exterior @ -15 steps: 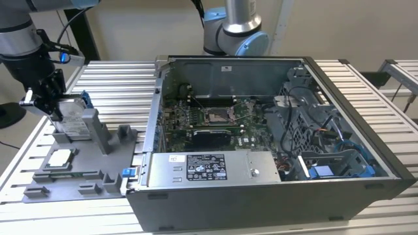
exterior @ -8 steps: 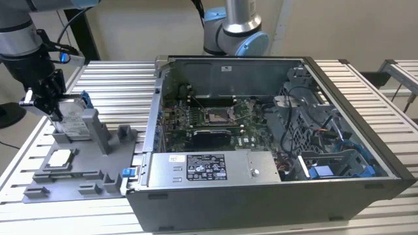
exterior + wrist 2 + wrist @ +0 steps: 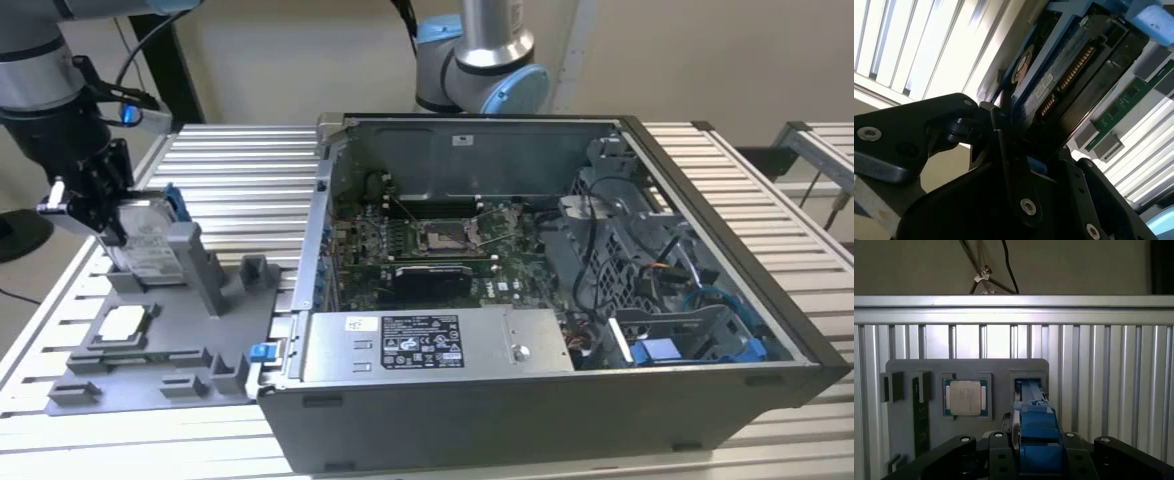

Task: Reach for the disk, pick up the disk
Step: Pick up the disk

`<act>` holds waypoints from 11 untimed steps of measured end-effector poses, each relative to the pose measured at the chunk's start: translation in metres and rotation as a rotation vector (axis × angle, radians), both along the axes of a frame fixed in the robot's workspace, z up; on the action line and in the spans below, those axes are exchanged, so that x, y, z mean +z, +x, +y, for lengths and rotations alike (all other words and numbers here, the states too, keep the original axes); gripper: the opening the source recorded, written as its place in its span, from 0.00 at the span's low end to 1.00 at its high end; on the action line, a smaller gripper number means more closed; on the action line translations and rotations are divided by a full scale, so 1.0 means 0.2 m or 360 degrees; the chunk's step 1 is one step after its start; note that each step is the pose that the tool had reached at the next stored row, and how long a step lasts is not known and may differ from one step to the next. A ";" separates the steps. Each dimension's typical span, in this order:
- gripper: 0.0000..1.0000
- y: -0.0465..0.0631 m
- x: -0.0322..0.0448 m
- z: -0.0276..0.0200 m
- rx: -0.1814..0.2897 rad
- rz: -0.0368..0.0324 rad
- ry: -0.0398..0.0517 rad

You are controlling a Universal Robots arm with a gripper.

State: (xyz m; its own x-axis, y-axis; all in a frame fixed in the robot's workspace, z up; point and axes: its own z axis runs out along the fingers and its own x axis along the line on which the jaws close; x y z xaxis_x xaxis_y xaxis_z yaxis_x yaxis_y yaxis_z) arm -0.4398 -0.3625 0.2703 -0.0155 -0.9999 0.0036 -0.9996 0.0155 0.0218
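Note:
The disk (image 3: 150,240), silver-grey with a white label and a blue bracket, stands on edge in a slot of the grey fixture plate (image 3: 174,350) at the exterior view's left. My gripper (image 3: 100,212) sits at the disk's upper end, with its black fingers closed against both sides. The first wrist view has the blue-framed disk (image 3: 1036,422) clamped in my gripper (image 3: 1036,442), and its far end reaches the plate's slot. The second wrist view shows the disk's (image 3: 1064,75) connector edge running out from my gripper (image 3: 1021,160).
A small silver square chip (image 3: 123,322) lies in a pocket of the fixture plate, beside the disk's slot. An open computer case (image 3: 534,300) fills the exterior view's middle and right. A second arm's base (image 3: 481,60) stands behind it. Ribbed aluminium table surface (image 3: 240,170) surrounds everything.

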 end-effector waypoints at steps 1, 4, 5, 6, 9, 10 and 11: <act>0.00 0.00 0.009 0.000 0.0000 0.0000 0.0000; 0.00 0.00 0.040 0.000 0.0000 0.0000 0.0000; 0.00 0.00 0.052 0.000 0.0000 0.0000 0.0000; 0.00 0.00 0.064 0.000 0.0000 0.0000 0.0000; 0.00 0.00 0.105 0.000 0.0000 0.0000 0.0000; 0.00 0.00 0.118 0.000 0.0000 0.0000 0.0000; 0.00 0.00 0.130 0.000 0.0000 0.0000 0.0000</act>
State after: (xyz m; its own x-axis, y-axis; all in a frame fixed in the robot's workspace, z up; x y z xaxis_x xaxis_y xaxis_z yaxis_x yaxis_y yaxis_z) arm -0.4398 -0.3625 0.2963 -0.0154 -0.9999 0.0035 -0.9996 0.0155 0.0217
